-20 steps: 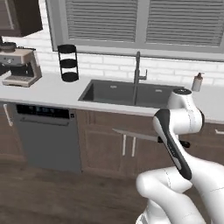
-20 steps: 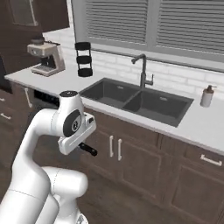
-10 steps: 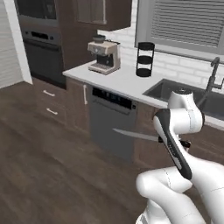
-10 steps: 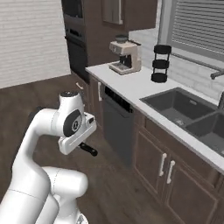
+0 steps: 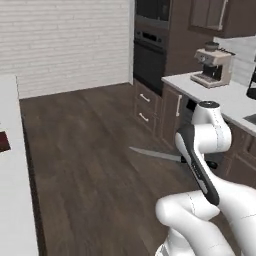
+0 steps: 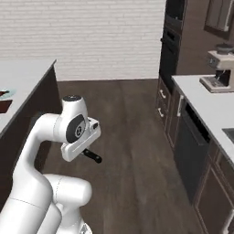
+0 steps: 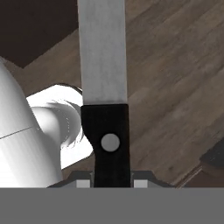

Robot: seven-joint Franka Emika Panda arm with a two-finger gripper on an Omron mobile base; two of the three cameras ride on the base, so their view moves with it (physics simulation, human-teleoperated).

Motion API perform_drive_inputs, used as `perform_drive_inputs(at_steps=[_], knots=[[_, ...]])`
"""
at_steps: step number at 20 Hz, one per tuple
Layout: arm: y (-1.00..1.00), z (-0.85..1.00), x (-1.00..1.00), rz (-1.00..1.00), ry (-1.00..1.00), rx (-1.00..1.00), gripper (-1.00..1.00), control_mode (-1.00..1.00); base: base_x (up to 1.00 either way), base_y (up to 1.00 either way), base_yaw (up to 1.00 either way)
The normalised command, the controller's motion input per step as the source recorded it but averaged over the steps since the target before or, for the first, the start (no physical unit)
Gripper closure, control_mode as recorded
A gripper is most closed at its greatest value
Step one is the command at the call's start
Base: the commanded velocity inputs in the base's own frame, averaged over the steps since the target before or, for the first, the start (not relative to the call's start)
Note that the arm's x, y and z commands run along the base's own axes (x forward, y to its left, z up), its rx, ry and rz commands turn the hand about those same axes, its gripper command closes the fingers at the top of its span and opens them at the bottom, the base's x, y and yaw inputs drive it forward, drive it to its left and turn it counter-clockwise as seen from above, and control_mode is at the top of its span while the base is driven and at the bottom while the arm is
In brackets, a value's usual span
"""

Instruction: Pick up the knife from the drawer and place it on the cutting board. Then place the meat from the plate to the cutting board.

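The claw [image 7: 112, 183] is clamped on the black handle of the knife [image 7: 103, 52], one finger tip on each side of the handle's middle. In the left base view the blade [image 5: 152, 153] sticks out level from the hand, pointing toward the island counter [image 5: 15, 210] and hanging over the bare wood floor [image 5: 90, 175], well clear of that counter. The short handle [image 6: 93, 156] pokes out behind the hand in the right base view.

The board [image 5: 3, 142] looks like the dark red-brown slab at the island's near edge, cut off by the frame; the plate rim [image 6: 5, 93] sits just beyond it on the island, and I cannot make out the meat.

Risks, as I judge them: the grip is around the middle of the handle, so the long blade could pivot or slip during a swing. The tip leads toward the island and could strike its edge if the approach comes in low.

Count: one knife, one board, one plate, one coffee machine [image 5: 212, 65] on the counter across the floor from the island.
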Motion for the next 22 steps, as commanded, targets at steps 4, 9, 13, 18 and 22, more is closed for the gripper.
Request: perform_drive_inputs(at_steps=[4, 9, 13, 18, 22], knots=[[0.00, 0.00, 0.00, 0.00, 0.00, 0.00, 1.00, 1.00, 0.00, 0.00, 0.72], [0.00, 0.00, 0.00, 0.00, 0.00, 0.00, 1.00, 1.00, 0.05, 0.00, 0.71], [0.00, 0.00, 0.00, 0.00, 0.00, 0.00, 1.00, 1.00, 0.74, -0.28, 0.58], [0.00, 0.00, 0.00, 0.00, 0.00, 0.00, 1.00, 1.00, 1.00, -0.64, 0.45], [0.00, 0.00, 0.00, 0.00, 0.00, 0.00, 1.00, 1.00, 1.00, -0.80, 0.39]])
